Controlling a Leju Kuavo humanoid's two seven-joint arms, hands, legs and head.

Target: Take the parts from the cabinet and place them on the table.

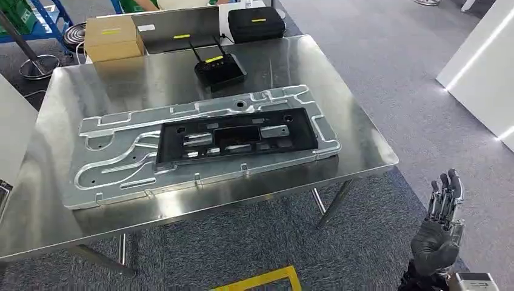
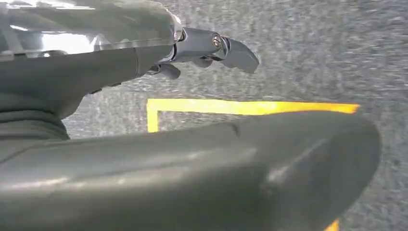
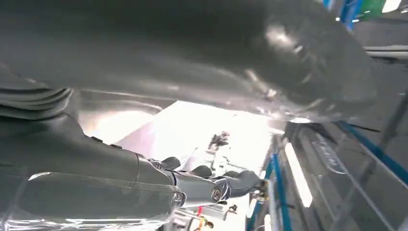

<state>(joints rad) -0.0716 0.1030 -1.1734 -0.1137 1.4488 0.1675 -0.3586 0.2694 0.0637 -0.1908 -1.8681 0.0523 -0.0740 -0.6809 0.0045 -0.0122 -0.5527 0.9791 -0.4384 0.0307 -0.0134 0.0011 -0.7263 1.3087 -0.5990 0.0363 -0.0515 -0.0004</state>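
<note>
Right robot hand is raised, fingers apart, holding nothing, off the near right corner of the worktop. Left robot hand hangs over the carpet, also empty, fingers look loosely open. Black part sits mid-worktop on the alu plate. Risk, imo: right arm swinging in could clip the worktop edge. Router sits behind the plate, w/ boxes beyond.

Black router, cardboard box, black case at far edge.
</note>
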